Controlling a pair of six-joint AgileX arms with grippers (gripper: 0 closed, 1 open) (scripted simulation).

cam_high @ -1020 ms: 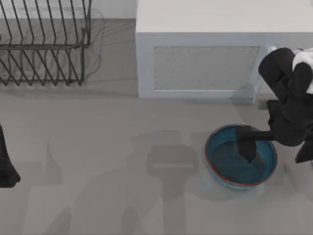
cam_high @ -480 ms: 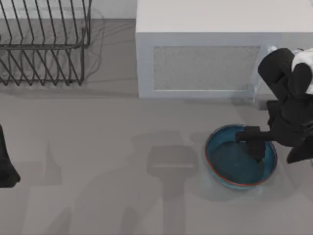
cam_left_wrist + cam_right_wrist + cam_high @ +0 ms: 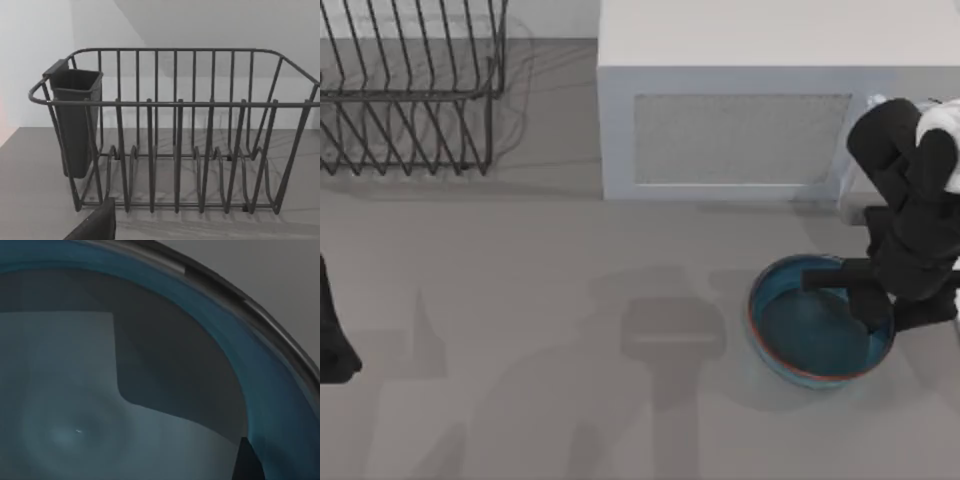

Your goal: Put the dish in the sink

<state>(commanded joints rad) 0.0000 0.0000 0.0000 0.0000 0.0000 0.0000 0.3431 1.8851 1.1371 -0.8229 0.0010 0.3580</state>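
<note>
At the right side of the worktop (image 3: 520, 330), just in front of the white microwave (image 3: 740, 110), your right pincer (image 3: 876, 318) is down over the right-hand part of the dish (image 3: 810, 335), at its rim. You cannot tell from above whether its fingers are spread or pressed together, since the black wrist covers them; the right wrist view looks straight into the bowl and does not settle it either. Judge this as the grasping step: the dish sits on the worktop and is not yet lifted.

The next move, as far as you can judge, calls for a firm pinch on the rim wall, one finger inside and one outside, then a straight lift before any travel. No sink shows, so you must find it before carrying. Watch for the dish tipping, as a rim hold on a shallow bowl hangs off-centre.

The dish is round and shallow, blue glazed inside (image 3: 125, 390), darker toward its wall, with a thin reddish-brown rim. It sits upright and looks empty.

Your left arm (image 3: 332, 335) is parked at the left edge, its wrist view facing the wire dish rack (image 3: 175, 130) with a dark cutlery cup (image 3: 75, 125) hung at one end.
</note>
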